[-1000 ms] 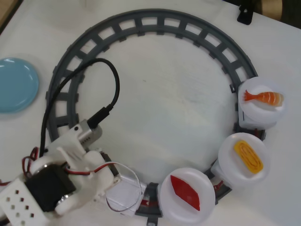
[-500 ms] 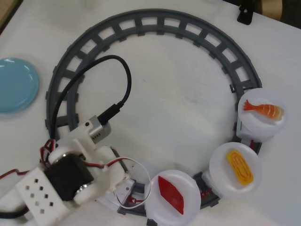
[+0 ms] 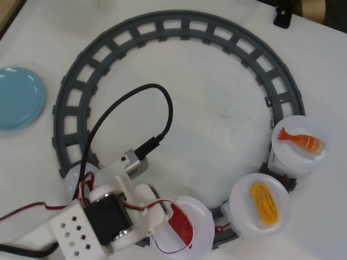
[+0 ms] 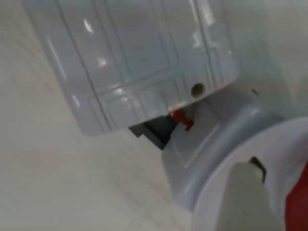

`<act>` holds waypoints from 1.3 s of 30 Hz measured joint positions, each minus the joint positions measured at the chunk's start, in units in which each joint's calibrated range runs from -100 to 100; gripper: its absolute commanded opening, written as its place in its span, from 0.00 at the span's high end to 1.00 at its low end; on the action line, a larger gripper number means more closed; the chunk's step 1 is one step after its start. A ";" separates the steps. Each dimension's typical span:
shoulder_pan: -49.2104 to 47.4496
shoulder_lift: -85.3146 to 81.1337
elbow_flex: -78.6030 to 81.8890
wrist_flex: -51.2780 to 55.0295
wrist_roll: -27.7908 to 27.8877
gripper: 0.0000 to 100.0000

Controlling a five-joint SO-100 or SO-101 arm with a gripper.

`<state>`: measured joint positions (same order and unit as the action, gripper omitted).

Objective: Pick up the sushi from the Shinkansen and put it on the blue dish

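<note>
While low — gripper (image 3: pixel 165 235) over sushi (image 3: pixel 180 227)

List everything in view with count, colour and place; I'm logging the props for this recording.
Track: 1, grey, a loop across the table in the overhead view.
Shinkansen: 1, white, close up in the wrist view, coupled to the plate cars; partly hidden under the arm in the overhead view.
White plates: 3, on the cars along the track's lower right, overhead view.
Sushi: 1, dark red, on the lowest plate, partly under the arm.
Egg piece: 1, yellow, on the middle plate.
Shrimp piece: 1, orange, on the right plate.
Blue dish: 1, light blue, left edge, empty.
Table: 1, white.
Arm: 1, white and black, lower left, with a black cable; its gripper's state is unclear.
</note>
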<state>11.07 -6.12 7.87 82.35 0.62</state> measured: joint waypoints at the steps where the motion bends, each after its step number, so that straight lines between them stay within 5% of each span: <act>1: -0.08 0.00 1.19 -1.01 0.10 0.74; 22: 4.00 0.08 9.88 -6.72 0.26 0.75; 28: 3.76 -0.67 15.19 -10.84 0.26 0.99; 31: 3.76 -0.42 14.09 -10.84 0.26 0.97; 39: 0.00 -0.25 -6.04 3.19 0.26 0.97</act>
<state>11.07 -6.37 1.83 85.55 0.88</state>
